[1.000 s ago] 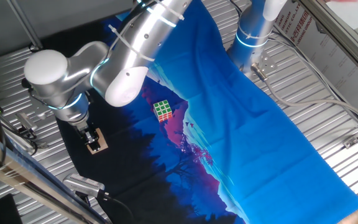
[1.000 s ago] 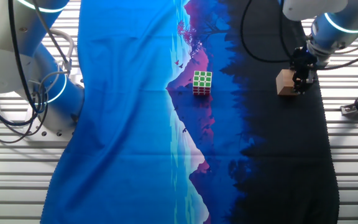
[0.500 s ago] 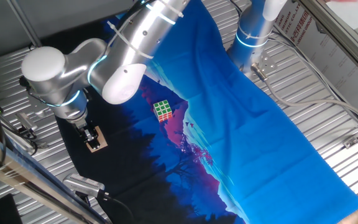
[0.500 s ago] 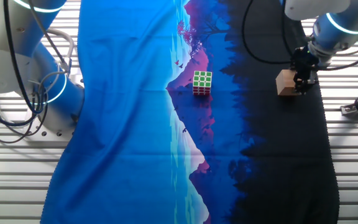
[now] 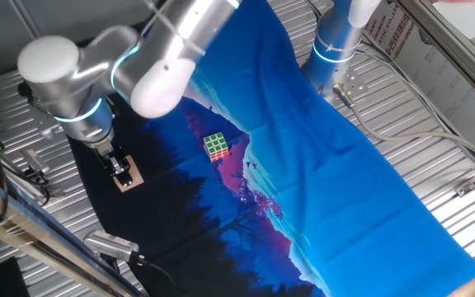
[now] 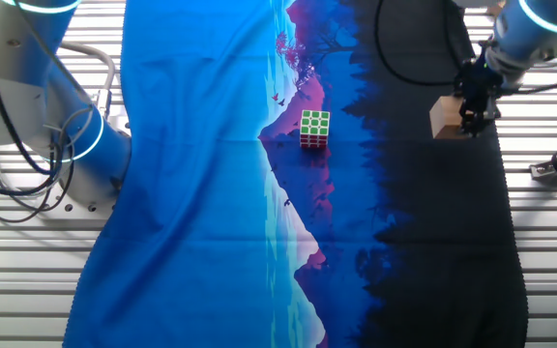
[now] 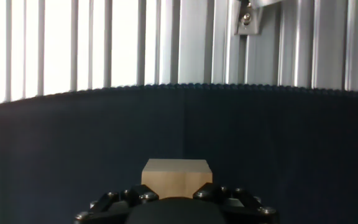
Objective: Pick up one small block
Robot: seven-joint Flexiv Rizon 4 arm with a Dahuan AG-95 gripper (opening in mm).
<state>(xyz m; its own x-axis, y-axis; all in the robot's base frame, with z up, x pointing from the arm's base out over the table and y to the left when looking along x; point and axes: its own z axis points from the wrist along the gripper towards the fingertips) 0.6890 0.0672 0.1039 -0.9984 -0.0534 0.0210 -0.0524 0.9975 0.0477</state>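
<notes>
Gripping small block (image 6: 445, 118), jaws closed on both sides. Best lift straight up, slow, grip firm; puzzle cube (image 6: 314, 129) well apart, no snag risk.

Puzzle cube (image 5: 216, 146) on blue-and-black cloth (image 5: 345, 165); slatted metal table (image 5: 435, 124) beneath.

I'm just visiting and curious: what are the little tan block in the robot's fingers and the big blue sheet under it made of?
The small block looks like bare, unpainted wood: pale tan, matte, sharp-edged faces. The sheet seems to be printed fabric: it lies in soft wrinkles, with a blue-to-black landscape picture. The gripper holding the block looks like black metal or plastic; I can't tell which.
</notes>
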